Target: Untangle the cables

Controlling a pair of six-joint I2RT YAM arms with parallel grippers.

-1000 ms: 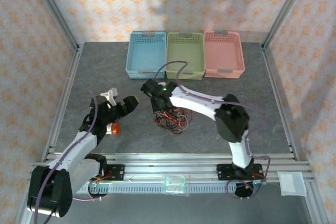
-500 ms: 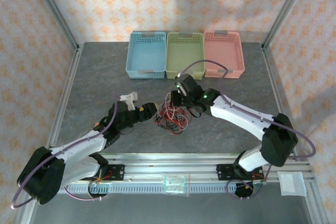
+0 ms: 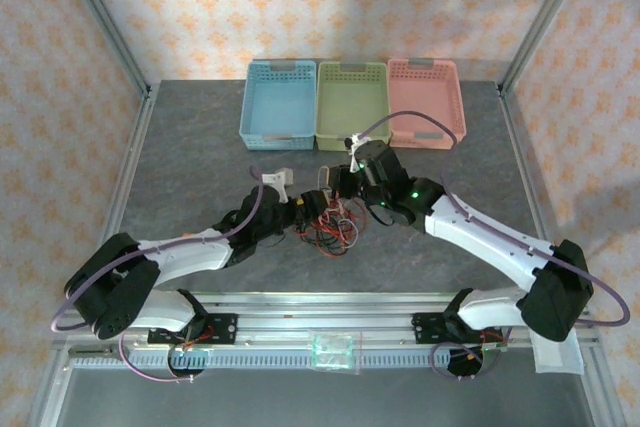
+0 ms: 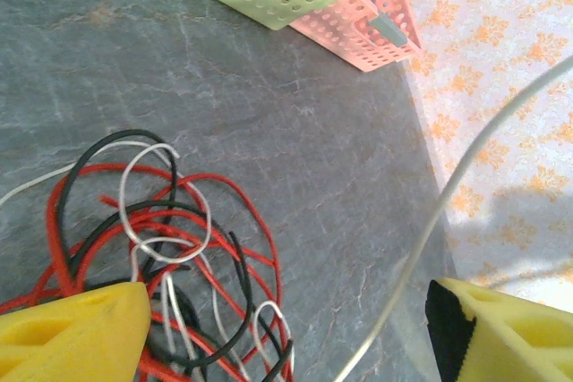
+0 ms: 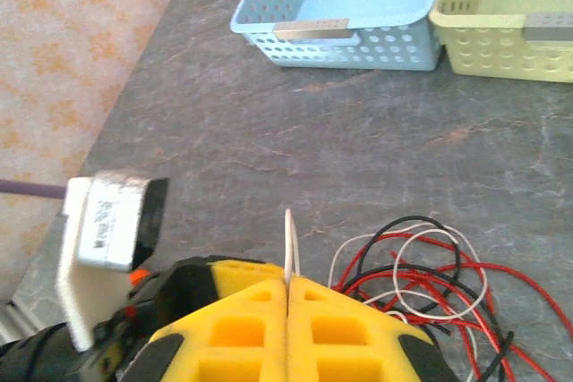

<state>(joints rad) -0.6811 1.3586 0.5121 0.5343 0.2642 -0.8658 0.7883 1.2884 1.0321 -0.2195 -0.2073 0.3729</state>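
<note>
**Right gripper [image 5: 286, 285] clamped on one whitish cable [image 5: 288, 237], left gripper [image 4: 286, 315] wide beside the knot**

The cables [image 3: 328, 225] lie as one loose knot of red, black and whitish loops on the table [image 3: 200, 157], near its middle, between the two grippers. They look light, limp and a little springy. Pulling one strand will likely drag neighbouring loops along, and the thin insulation could slip out of a shallow pinch. A free end or an outer loop seems the best place to take hold, with the rest of the knot pinned down.

The right fingers are pressed together on the whitish cable, whose tip pokes up between them. The left fingers stand far apart and empty, low over the knot's left side. A pale strand rises between them, probably that same cable. At the far side sit the blue basket [image 3: 275, 139], green basket [image 3: 352, 143] and pink basket [image 3: 428, 139].

Compared with half a second ago, the left arm has stretched rightward so its gripper now reaches the knot. The right wrist has drifted a little to the right.
</note>
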